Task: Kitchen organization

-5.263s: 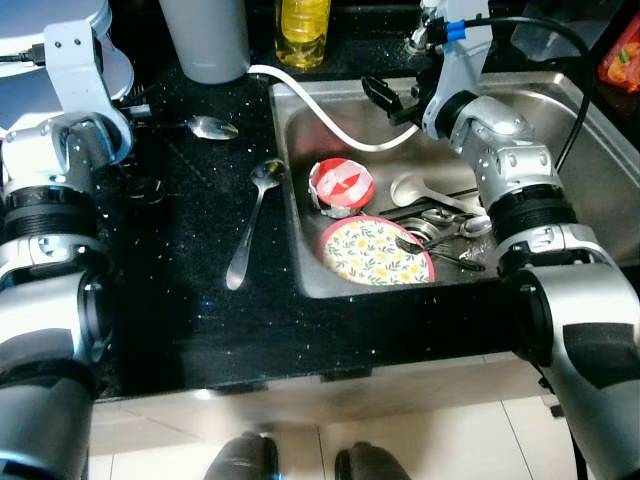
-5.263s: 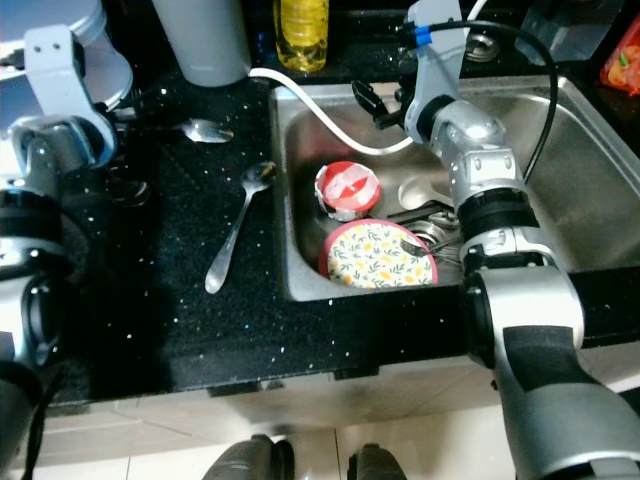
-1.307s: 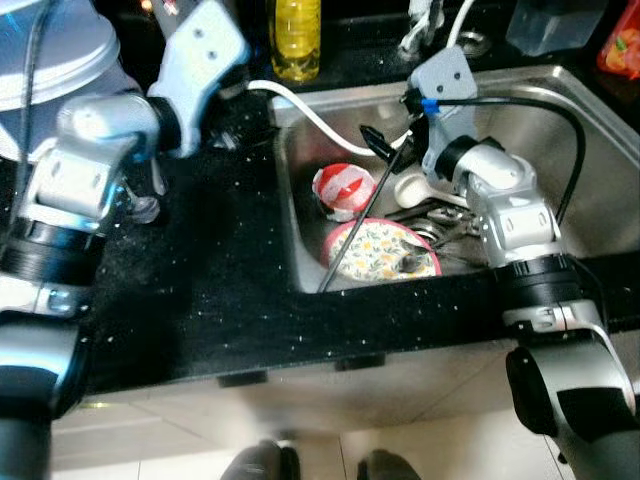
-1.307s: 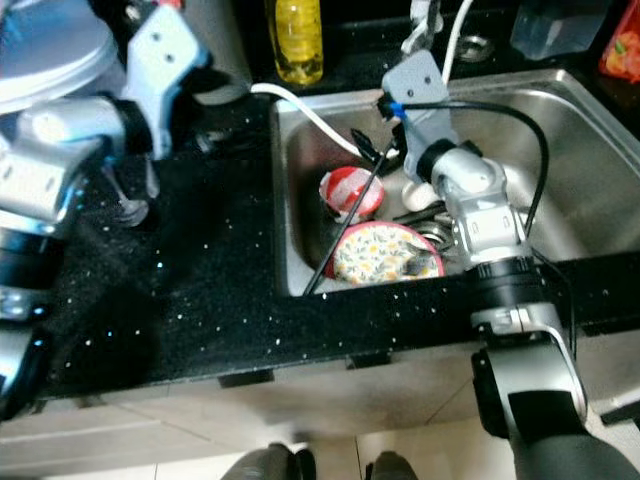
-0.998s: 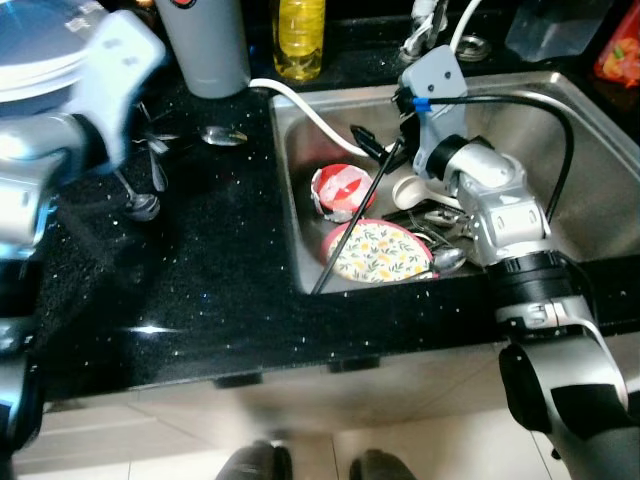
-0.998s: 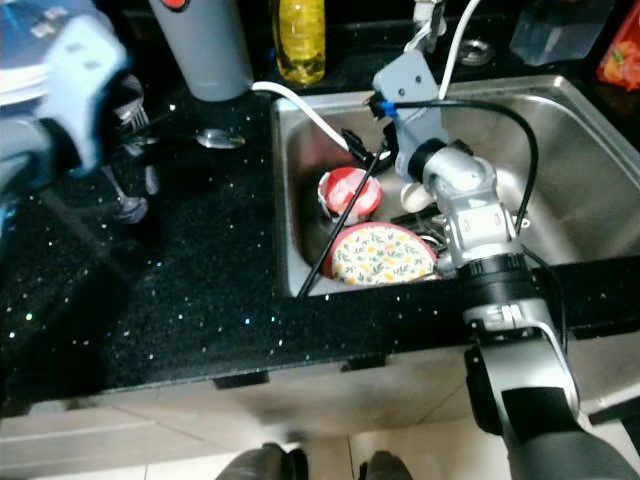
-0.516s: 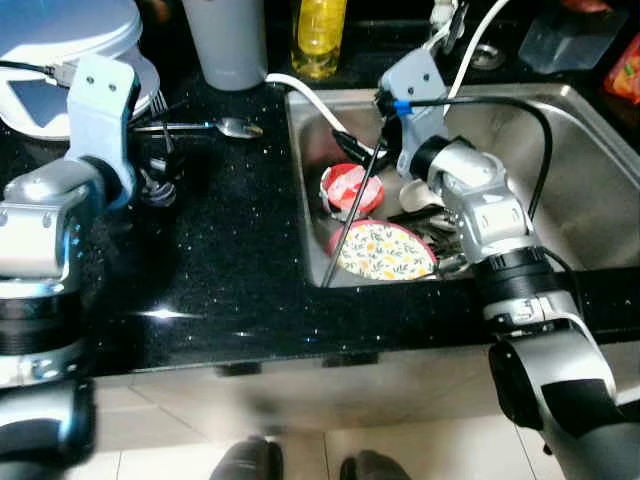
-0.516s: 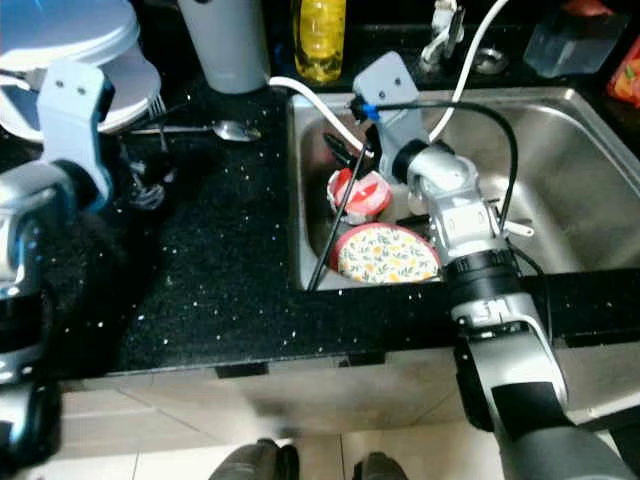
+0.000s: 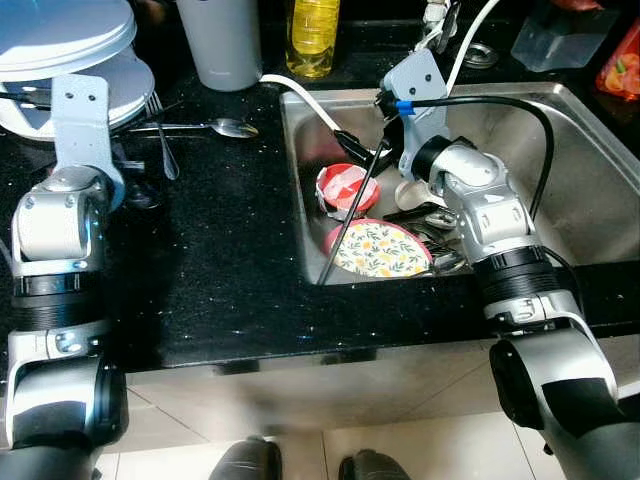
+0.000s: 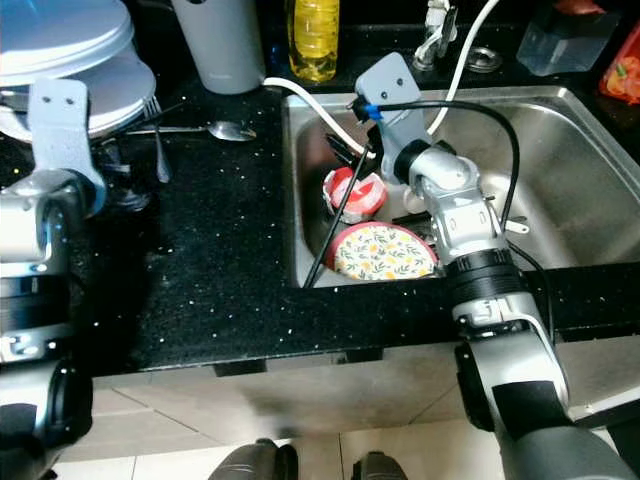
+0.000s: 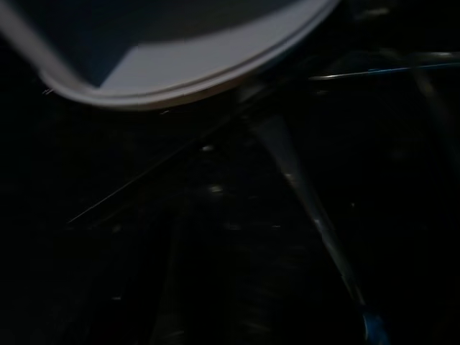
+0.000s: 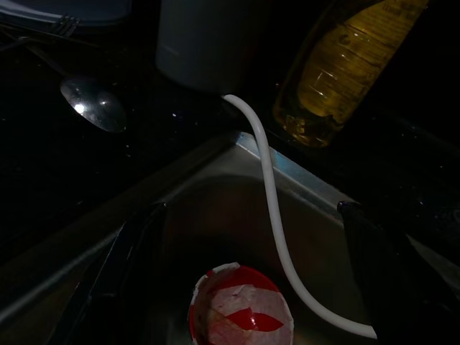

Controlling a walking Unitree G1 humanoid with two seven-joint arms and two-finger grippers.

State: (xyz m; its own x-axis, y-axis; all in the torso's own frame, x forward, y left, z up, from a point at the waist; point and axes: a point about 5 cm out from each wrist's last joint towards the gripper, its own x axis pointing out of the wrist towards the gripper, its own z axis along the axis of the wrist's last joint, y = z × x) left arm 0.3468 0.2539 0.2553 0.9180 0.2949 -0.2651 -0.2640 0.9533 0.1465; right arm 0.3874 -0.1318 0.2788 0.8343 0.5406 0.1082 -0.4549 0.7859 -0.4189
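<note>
My right gripper hangs inside the steel sink, above a red-and-white bowl; its fingers stand wide apart. A long thin dark rod slants from one finger down to the sink's front-left corner. Beside the bowl lie a floral plate, a white spoon and metal cutlery. My left gripper sits on the black counter by a stack of white plates, next to a fork and a utensil handle. A metal spoon lies nearby.
A grey canister and a yellow bottle stand at the back. A white hose curves over the rim into the sink. A clear tub and a red packet sit at the far right.
The spoon that lay on the counter beside the sink is gone from there, and the dark rod has appeared at my right gripper. My left arm shifted a little and now rests by the plates.
</note>
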